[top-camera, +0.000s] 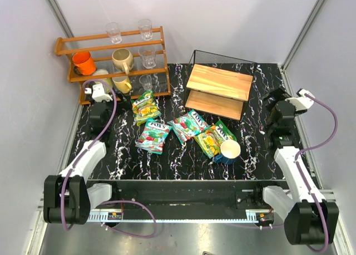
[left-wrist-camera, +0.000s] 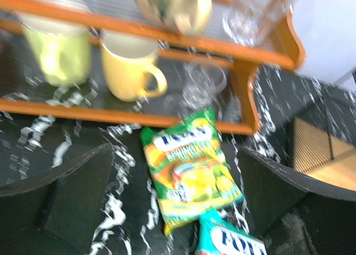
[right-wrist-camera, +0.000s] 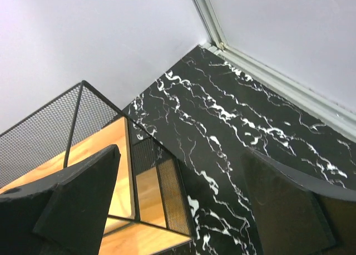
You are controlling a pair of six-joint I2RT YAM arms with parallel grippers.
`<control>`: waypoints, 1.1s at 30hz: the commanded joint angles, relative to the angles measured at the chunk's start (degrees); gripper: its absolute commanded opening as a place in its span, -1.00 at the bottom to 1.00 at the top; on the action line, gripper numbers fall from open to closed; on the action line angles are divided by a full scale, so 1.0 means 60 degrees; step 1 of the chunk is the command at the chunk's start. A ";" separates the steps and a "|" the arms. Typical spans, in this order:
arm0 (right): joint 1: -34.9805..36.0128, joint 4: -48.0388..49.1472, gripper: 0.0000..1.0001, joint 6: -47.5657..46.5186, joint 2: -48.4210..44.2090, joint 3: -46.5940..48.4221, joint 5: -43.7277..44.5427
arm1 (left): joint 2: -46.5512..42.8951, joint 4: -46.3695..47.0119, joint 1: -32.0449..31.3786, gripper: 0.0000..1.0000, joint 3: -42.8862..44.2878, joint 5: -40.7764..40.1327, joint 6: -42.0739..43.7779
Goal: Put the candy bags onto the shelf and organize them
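Observation:
Four candy bags lie flat on the black marble table. A yellow-green one [top-camera: 146,106] is at the left, a teal one [top-camera: 153,136] just below it, another teal one [top-camera: 188,124] in the middle, and a second yellow-green one [top-camera: 213,139] beside the cup. The shelf [top-camera: 218,89], light boards in a black wire frame, stands at the back centre with both boards bare. My left gripper [top-camera: 104,102] is open above the table, left of the bags. In its wrist view the yellow-green bag [left-wrist-camera: 189,171] and a teal bag's corner [left-wrist-camera: 231,241] lie between the open fingers. My right gripper [top-camera: 275,102] is open and empty, right of the shelf [right-wrist-camera: 111,155].
An orange-brown rack [top-camera: 114,63] with mugs and glasses stands at the back left, close behind the left gripper, and it also shows in the left wrist view [left-wrist-camera: 245,49]. A white-and-blue cup [top-camera: 230,150] stands upright against the right yellow-green bag. Grey walls enclose the table.

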 commanded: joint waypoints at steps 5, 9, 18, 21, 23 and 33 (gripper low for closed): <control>0.0024 -0.4256 1.00 0.1145 -0.1087 0.1119 -0.1596 | 0.0815 -0.1385 0.0355 0.98 0.0386 0.3087 -0.2045; 0.0083 -0.4886 1.00 0.0662 -0.1190 0.1648 -0.2563 | 0.0320 -0.0917 0.0355 0.98 -0.0082 0.3788 -0.2281; 0.4985 -0.5765 1.00 0.0381 0.0272 0.3142 -0.0428 | -0.1044 -0.1911 0.0179 0.98 -0.0464 0.3075 -0.1431; 0.6627 -0.5462 0.99 0.1055 0.1093 0.3319 0.0187 | -0.1337 -0.2380 0.0091 0.98 -0.0508 0.2898 -0.1241; 0.7726 -0.5124 0.99 0.1537 0.1708 0.3261 0.0291 | -0.1527 -0.2659 0.0018 0.98 -0.0596 0.2737 -0.1153; 0.9926 -0.2928 0.83 0.4000 0.5237 0.3362 -0.0540 | -0.1499 -0.2822 -0.0099 0.98 -0.0932 0.2268 -0.1182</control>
